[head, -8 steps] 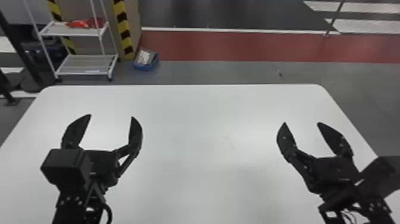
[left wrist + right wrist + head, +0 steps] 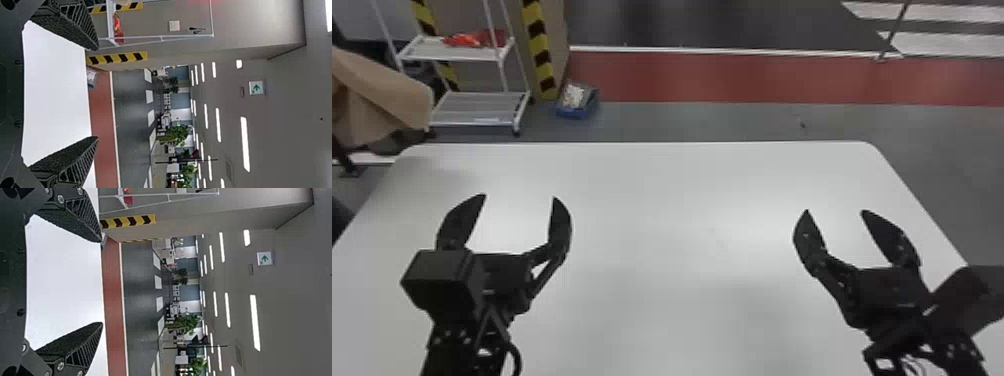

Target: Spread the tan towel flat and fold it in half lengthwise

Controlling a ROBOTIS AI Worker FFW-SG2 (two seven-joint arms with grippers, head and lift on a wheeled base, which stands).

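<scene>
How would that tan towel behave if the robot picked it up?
It would probably be floppy: the tan towel hangs in loose folds. It looks like plain cloth, so it is likely light for its size. Pinched at one spot, it may sag, as its drooping folds suggest.

Head camera looks down — wrist cameras face outward.
</scene>
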